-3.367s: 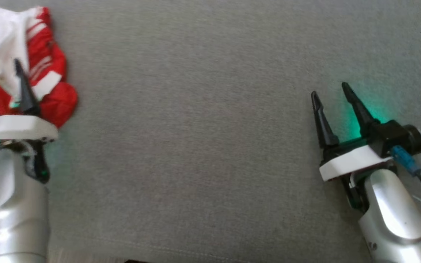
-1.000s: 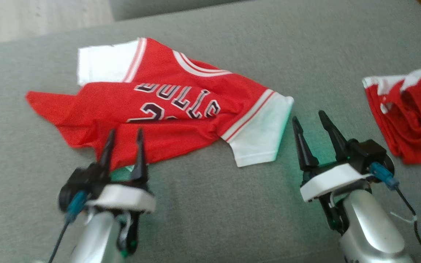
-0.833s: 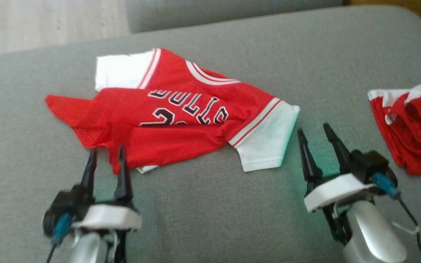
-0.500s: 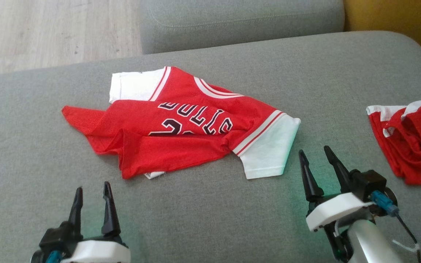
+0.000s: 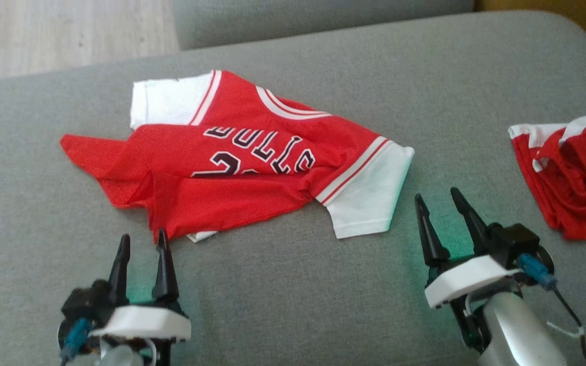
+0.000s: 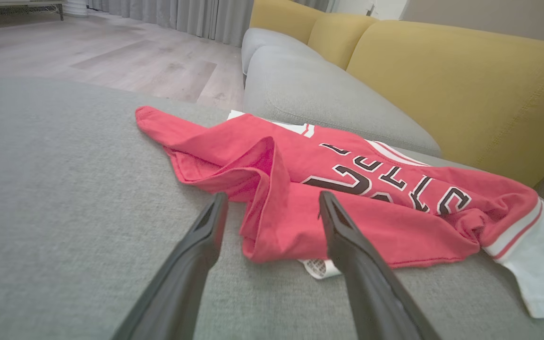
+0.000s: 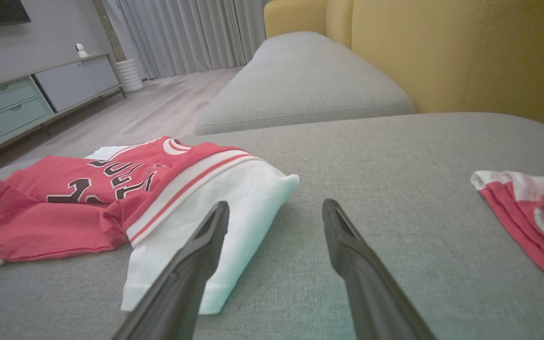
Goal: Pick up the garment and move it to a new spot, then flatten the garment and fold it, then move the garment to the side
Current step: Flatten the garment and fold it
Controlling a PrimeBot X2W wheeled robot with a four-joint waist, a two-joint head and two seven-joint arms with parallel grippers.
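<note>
On the grey sofa cushion (image 5: 293, 305) before me lay the red jersey (image 5: 252, 173), rumpled, its lettered front up and its lower part folded over itself. My left end effector (image 5: 143, 235) was released, fingers spread and empty, its tips right at the jersey's near hem; I could not tell whether they touched it. My right end effector (image 5: 436, 194) was likewise spread and empty, just beside the white sleeve (image 5: 369, 198). A second red and white garment (image 5: 573, 178) lay well apart on my right.
</note>
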